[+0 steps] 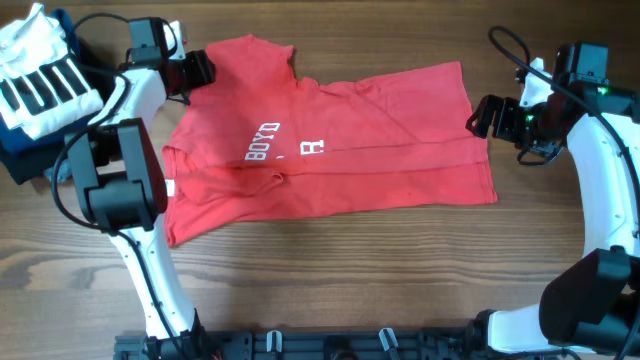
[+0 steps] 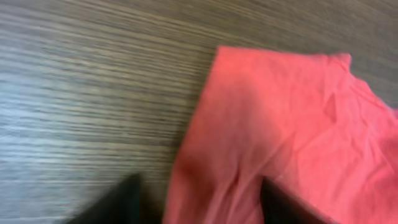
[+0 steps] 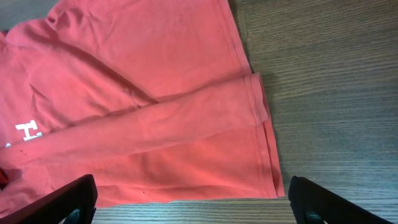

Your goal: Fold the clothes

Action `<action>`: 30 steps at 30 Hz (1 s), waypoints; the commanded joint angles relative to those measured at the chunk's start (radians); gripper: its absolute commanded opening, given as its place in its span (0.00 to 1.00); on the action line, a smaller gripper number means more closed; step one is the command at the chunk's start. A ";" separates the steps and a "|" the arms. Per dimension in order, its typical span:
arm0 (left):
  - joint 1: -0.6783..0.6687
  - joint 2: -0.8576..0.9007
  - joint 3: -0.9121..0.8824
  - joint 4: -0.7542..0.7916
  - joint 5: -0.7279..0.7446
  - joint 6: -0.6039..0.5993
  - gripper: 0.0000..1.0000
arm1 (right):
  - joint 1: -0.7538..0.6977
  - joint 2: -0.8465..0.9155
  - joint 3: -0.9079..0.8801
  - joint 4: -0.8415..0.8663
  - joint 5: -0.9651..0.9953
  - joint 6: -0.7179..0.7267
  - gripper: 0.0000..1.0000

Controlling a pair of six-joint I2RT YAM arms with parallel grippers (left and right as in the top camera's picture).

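Clothes to fold numbered one: a red T-shirt (image 1: pixel 340 140), spread rumpled across the middle of the wooden table (image 1: pixel 350 270). Of two claws, the left gripper (image 1: pixel 200 68) straddled the shirt's far left corner, grip impossible to tell. The right gripper (image 1: pixel 480 115) hung released at its right edge. One striped garment (image 1: pixel 40 80) and one navy pile (image 1: pixel 15 150) sat far left.

The T-shirt (image 1: pixel 330 140) lies on the table (image 1: pixel 350 280), garment pile (image 1: pixel 40 85) left.
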 commanded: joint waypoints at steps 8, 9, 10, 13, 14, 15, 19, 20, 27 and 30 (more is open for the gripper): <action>-0.034 0.026 0.016 -0.087 0.034 0.013 0.14 | 0.005 -0.009 0.015 0.000 -0.016 0.005 0.98; -0.032 0.026 0.016 -0.092 0.034 0.013 0.12 | 0.005 -0.009 0.015 0.000 -0.016 0.005 0.98; -0.030 0.026 0.016 -0.098 0.034 0.013 0.11 | 0.005 -0.009 0.015 0.000 -0.016 0.005 0.98; -0.029 0.023 0.016 -0.101 0.034 0.013 0.07 | 0.005 -0.009 0.015 -0.001 -0.016 0.005 0.98; -0.029 0.023 0.016 -0.099 0.031 0.013 0.08 | 0.005 -0.009 0.015 -0.001 -0.016 0.005 0.98; -0.029 0.021 0.018 -0.097 0.027 0.013 0.10 | 0.005 -0.009 0.015 -0.001 -0.016 0.005 0.98; -0.029 0.019 0.035 -0.094 -0.037 0.013 0.50 | 0.005 -0.009 0.015 -0.005 -0.016 0.005 0.98; -0.029 0.019 0.035 -0.094 -0.059 0.013 0.54 | 0.005 -0.009 0.015 -0.005 -0.015 0.005 0.98; -0.029 0.019 0.035 -0.123 -0.146 0.013 0.59 | 0.005 -0.009 0.015 -0.004 -0.013 0.005 0.98; -0.032 0.020 0.034 -0.168 -0.145 0.013 0.55 | 0.005 -0.009 0.015 -0.004 -0.013 0.005 0.98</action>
